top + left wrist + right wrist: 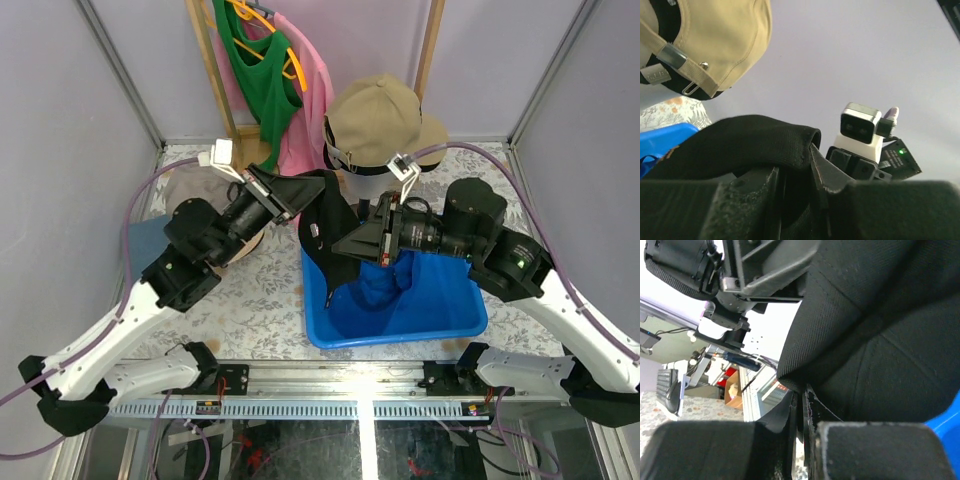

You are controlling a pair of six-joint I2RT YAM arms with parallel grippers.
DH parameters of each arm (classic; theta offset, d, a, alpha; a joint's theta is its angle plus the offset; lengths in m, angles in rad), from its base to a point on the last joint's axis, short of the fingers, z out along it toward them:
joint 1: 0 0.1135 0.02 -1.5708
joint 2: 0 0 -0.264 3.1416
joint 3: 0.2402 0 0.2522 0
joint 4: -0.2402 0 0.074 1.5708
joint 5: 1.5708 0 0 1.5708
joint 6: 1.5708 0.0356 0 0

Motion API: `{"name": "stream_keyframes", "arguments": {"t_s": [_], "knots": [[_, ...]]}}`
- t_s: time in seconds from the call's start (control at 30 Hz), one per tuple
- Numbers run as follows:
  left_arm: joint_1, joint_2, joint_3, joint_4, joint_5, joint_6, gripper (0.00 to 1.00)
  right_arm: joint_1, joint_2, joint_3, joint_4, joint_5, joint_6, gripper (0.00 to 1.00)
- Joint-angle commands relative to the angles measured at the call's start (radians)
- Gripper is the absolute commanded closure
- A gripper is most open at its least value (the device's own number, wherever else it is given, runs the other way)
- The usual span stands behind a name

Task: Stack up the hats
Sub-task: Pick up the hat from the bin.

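The right gripper [801, 410] is clamped on the edge of a black hat [322, 215]; the left gripper [792, 172] pinches the opposite edge. The hat hangs between them above a blue tub [440, 325] on the surface [250, 300]; a khaki cap [375, 120] sits behind.

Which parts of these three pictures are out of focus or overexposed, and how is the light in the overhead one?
Top external: even, soft light, no hard shadows, the blue bin sharp. Left wrist: khaki cap sharp, bottom foreground blurred. Right wrist: black hat weave crisp, background at left washed out white, bottom edge soft.
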Motion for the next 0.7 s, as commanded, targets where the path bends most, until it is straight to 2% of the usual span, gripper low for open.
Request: {"name": "stream_keyframes", "arguments": {"t_s": [0.0,0.13,0.3,0.47,0.57,0.67], "knots": [[-0.007,-0.044,0.009,0.032,-0.047,0.073,0.84,0.009,-0.002,0.079,-0.045,0.103,-0.064,1.00],[-0.005,-0.046,0.057,-0.011,-0.017,0.111,1.00,0.008,0.017,0.101,-0.075,0.144,-0.090,1.00],[-0.002,-0.010,0.201,-0.111,0.043,0.162,1.00,0.010,0.039,0.099,-0.024,0.149,-0.102,0.95],[0.007,0.040,0.418,-0.219,0.076,0.189,1.00,0.009,0.069,0.132,0.052,0.115,-0.105,0.79],[0.009,0.112,0.608,-0.285,0.105,0.214,1.00,0.009,0.087,0.144,0.098,0.094,-0.099,0.73],[0.011,0.210,0.801,-0.343,0.148,0.227,1.00,0.010,0.102,0.171,0.132,0.089,-0.101,0.62]]}}
